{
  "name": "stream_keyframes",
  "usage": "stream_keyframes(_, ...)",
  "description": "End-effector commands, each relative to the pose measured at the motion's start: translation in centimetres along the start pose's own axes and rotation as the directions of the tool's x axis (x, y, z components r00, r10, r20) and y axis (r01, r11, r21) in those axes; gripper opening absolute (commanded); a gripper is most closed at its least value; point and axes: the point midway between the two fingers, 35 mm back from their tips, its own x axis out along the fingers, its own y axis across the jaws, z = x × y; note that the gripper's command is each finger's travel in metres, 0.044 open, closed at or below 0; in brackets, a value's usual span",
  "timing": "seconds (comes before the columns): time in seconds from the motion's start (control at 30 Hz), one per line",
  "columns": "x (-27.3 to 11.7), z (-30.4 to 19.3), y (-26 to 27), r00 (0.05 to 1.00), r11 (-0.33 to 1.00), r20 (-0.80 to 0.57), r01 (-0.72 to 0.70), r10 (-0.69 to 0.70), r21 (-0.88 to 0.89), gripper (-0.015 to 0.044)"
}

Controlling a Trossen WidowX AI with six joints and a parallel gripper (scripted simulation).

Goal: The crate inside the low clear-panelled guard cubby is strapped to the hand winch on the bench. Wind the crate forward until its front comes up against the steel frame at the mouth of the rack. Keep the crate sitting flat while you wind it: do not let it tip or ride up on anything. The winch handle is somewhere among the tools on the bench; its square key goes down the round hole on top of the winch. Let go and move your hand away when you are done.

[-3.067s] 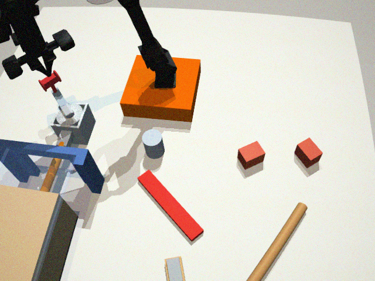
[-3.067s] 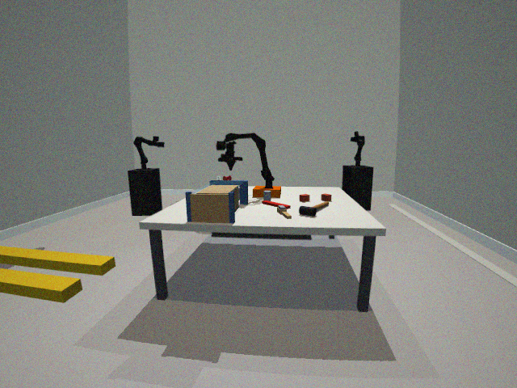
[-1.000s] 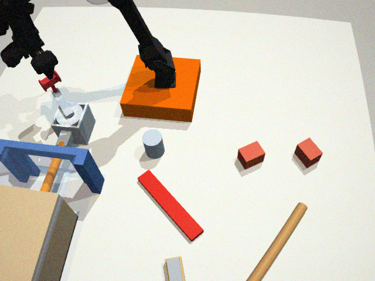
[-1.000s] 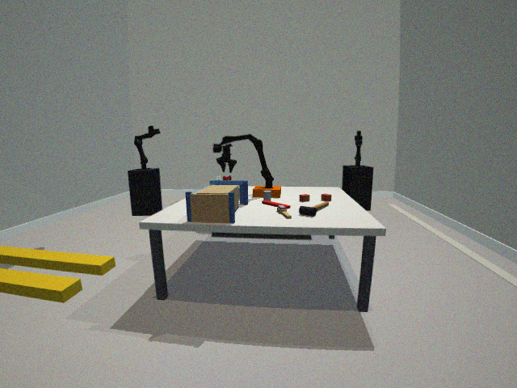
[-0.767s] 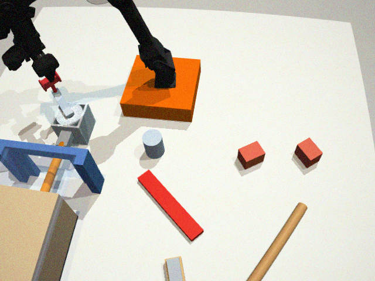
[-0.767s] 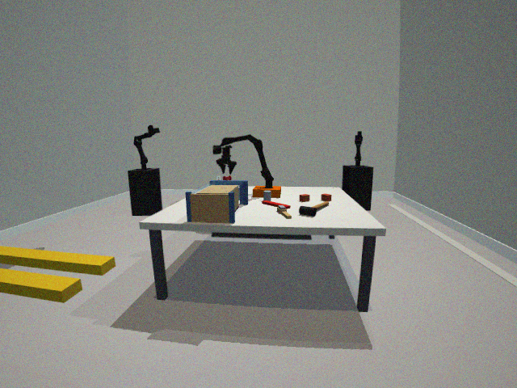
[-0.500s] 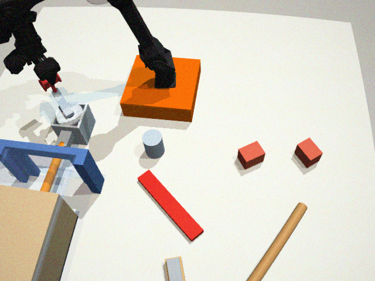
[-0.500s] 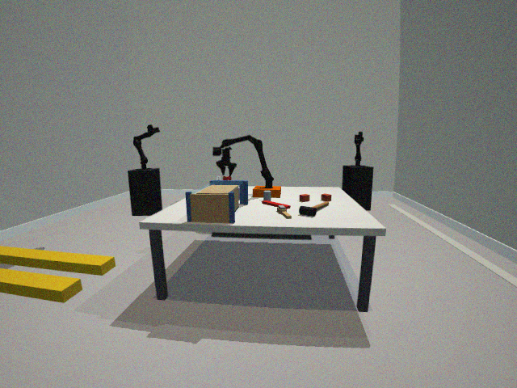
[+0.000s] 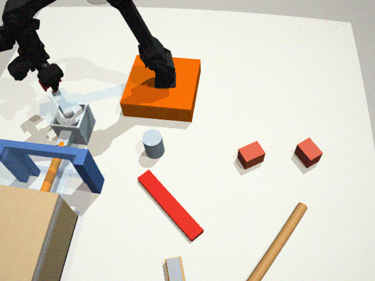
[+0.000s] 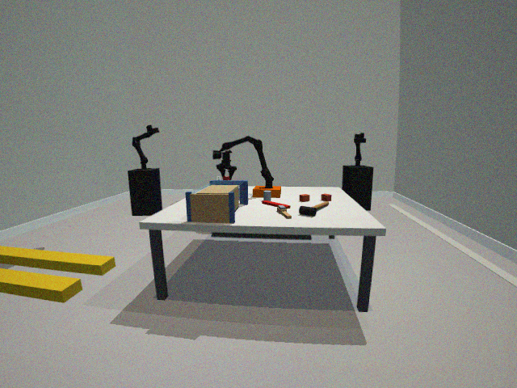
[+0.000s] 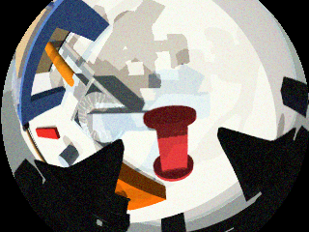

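Note:
The grey winch (image 9: 87, 127) (image 11: 97, 118) stands behind the blue frame (image 9: 42, 148) (image 10: 229, 183). The handle's pale crank arm (image 9: 61, 101) rises from the top of the winch and ends in a red knob (image 10: 226, 179) (image 11: 173, 147). The key and hole are hidden. My gripper (image 9: 51, 82) (image 10: 226, 174) (image 11: 173, 138) is open and points down, its fingers on either side of the knob, apart from it in the wrist view. An orange strap (image 9: 53, 170) (image 11: 60, 64) runs from the winch under the frame to the tan crate (image 9: 24, 223) (image 10: 212, 208). The crate looks flat, with a gap before the frame.
The orange arm base (image 9: 181, 93) (image 10: 258, 191) is beside the winch. A grey cylinder (image 9: 153, 143), red bar (image 9: 169, 204), wooden brush (image 10: 283, 212) and mallet (image 9: 280, 242) (image 10: 308, 210) lie on the bench. Two red blocks (image 9: 251, 151) (image 9: 309, 149) stand farther right.

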Motion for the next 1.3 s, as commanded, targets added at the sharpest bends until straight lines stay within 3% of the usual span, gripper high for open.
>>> stream_keyframes(0.0, 0.7, 0.0, 0.0, 1.000, 1.000, 0.001, 0.000, 0.000, -0.007, 0.0440)
stream_keyframes(0.53, 3.1, -0.3, 0.1, 1.000, 1.000, 0.001, 0.000, 0.000, -0.018, 0.0440)
stream_keyframes(1.07, 2.7, -0.3, 0.1, 1.000, 1.000, -0.001, -0.001, 0.001, -0.013, 0.0020)
stream_keyframes(1.27, 2.7, -0.3, 0.1, 1.000, 1.000, -0.001, -0.001, 0.001, -0.013, 0.0000)
